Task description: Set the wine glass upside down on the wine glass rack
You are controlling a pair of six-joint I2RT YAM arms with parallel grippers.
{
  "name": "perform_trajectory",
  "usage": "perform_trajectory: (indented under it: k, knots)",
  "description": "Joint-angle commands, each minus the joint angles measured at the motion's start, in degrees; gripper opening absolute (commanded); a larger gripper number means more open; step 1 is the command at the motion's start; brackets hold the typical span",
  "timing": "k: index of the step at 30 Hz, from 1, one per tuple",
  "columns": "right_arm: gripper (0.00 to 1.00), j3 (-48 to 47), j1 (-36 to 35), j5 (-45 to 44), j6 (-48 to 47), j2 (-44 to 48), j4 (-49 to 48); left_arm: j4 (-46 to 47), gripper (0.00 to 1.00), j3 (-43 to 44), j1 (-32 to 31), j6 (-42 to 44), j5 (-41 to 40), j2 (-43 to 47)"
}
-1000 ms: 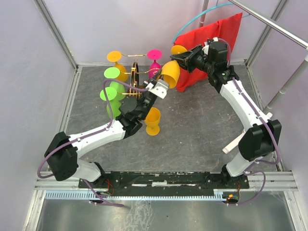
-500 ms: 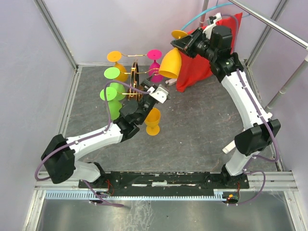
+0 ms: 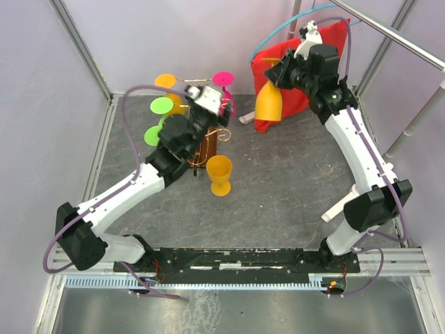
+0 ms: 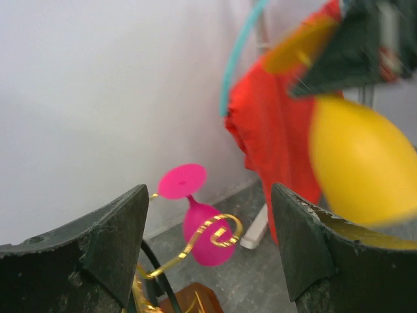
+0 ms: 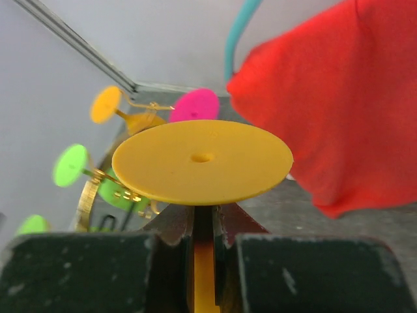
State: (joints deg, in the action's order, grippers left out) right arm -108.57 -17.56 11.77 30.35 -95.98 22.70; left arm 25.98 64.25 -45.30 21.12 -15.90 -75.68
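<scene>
**Inverted goblet carried away from the stand, helper hand wide open**

The right hand (image 5: 203, 229) is clamped narrowly on the stem of the yellow-orange plastic wine glass (image 3: 270, 103). The glass's round foot is uppermost and its bowl hangs below, so it is already upside down. It is held high in the air in front of the red cloth (image 3: 328, 35), well apart from the thin gold wire wine glass rack (image 4: 218, 231) with its dark wooden base. The left hand (image 4: 208, 195) hovers over the rack with its jaws spread wide, holding nothing. A pink plastic goblet (image 4: 183, 180) hangs on the rack just below it.

To finish the step well, the glass should be kept vertical and brought level with an unoccupied scroll arm. The stem then slides sideways into the curl until the foot rests on the wire, and only then should the grip loosen. Which arm is free cannot be told here, since the left arm hides much of the rack from above. The left arm probably needs to clear the approach. A second orange goblet (image 3: 220, 174) stands upright on the grey table (image 3: 292, 181).
</scene>
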Motion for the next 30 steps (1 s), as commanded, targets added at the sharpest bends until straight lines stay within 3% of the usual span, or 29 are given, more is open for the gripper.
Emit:
perform_trajectory:
  k: [1,8,13,19,30]
  knots:
    - [0.01,12.0,-0.02,-1.46,-15.48,8.28,-10.91,-7.1,0.82,8.91,7.41,-15.16,6.07,0.87]
    - [0.01,41.93,-0.02,2.04,-24.52,17.32,-45.88,-14.47,0.83,16.7,13.24,-16.3,8.78,1.0]
    - [0.01,52.21,-0.1,5.95,-23.9,15.68,-65.33,-15.47,0.83,16.84,15.37,-16.37,8.2,2.6]
    - [0.01,53.82,-0.83,11.2,-20.12,10.03,-75.39,-16.04,0.83,15.68,16.4,-15.07,6.87,4.15]
    - [0.01,53.15,-5.82,14.45,-20.0,1.6,-83.03,-16.3,0.83,14.58,17.46,-14.67,5.58,5.26]
